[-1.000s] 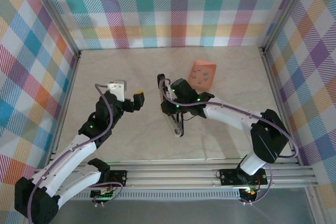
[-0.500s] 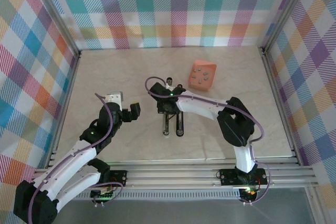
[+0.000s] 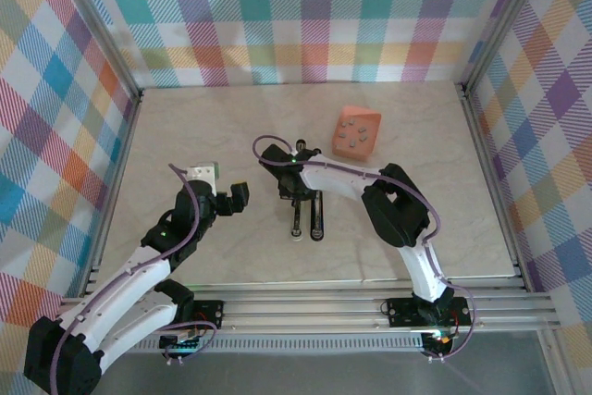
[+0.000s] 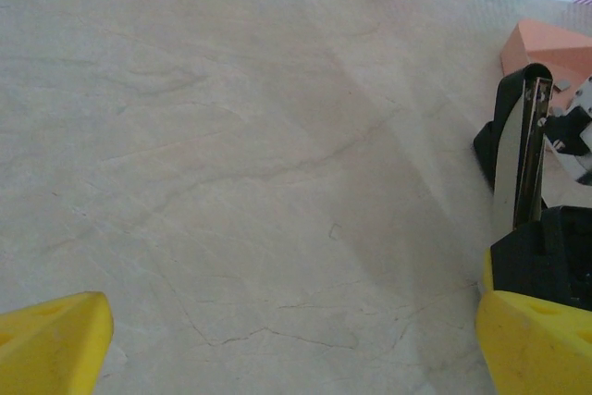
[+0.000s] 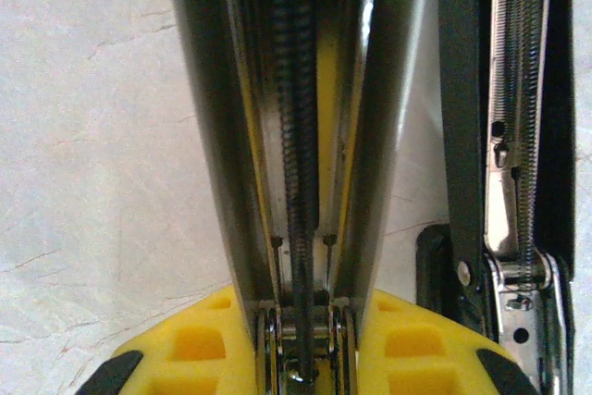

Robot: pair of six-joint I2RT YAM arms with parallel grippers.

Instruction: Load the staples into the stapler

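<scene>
The right tool (image 5: pixel 303 335) is clamped tight on the hinge end of the steel staple channel (image 5: pixel 296 90) of the black-and-steel desk stapler (image 3: pixel 310 219), which lies swung open on the pale marbled counter (image 3: pixel 185 117). The left tool (image 3: pixel 239 195) hovers beside it, jaws wide and empty. The opening step looks done. Next, staples must be fetched, perhaps from the salmon-orange box (image 3: pixel 356 131), and laid in the channel.

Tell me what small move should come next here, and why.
Probably open the right gripper to let go of the stapler, with the open, empty left gripper staying about where it is. The right gripper is shut on the stapler's opened metal channel, where a spring shows but no staple strip that I can see, so staples likely have to be fetched first.
</scene>
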